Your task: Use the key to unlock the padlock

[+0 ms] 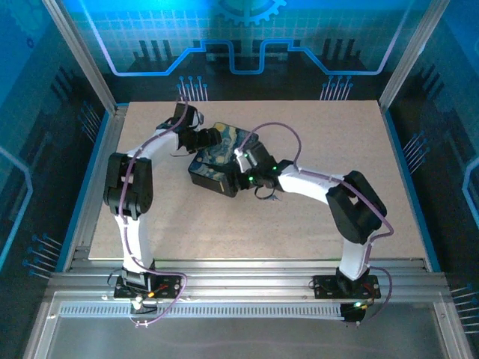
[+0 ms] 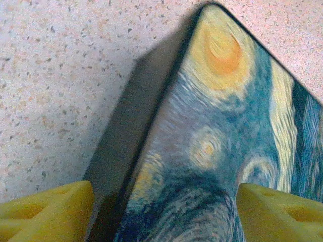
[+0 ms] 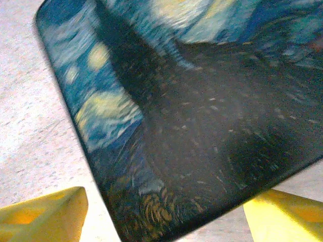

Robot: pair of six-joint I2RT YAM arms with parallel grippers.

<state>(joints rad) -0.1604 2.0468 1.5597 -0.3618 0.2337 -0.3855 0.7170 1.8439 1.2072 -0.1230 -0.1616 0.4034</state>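
Blue-lit panels wall in a speckled beige tabletop. From above, a black box with a swirl-painted blue-and-yellow lid lies mid-table. The left gripper is at its far-left edge and the right gripper at its right edge. Padlock and key are too small to make out. At the left wrist, the gripper is spread, its yellow fingertips straddling the lid's edge. At the right wrist, the fingertips likewise stand wide apart, a lid corner between them.
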